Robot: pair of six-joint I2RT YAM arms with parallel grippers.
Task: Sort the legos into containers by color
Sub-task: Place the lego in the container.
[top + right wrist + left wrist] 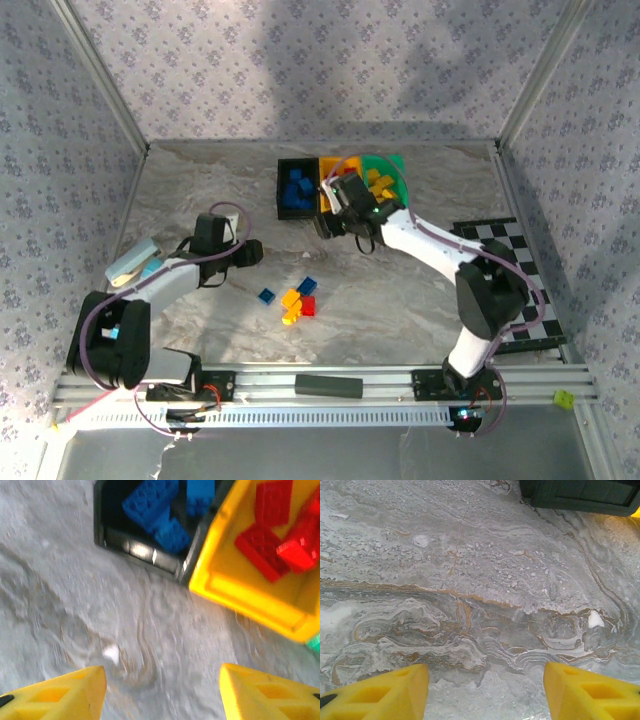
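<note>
Left gripper and right gripper stood apart, empty; at upper right, the yellow bin apparently held blurry red bricks.

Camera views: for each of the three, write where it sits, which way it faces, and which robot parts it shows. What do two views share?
Top external: above and behind the arms, looking down on the table; both arms show.
Left wrist: faces down at bare table; left gripper, open.
Right wrist: faces down at blue legos and red legos; right gripper, open.
Shared: both wrist views catch the black bin.
</note>
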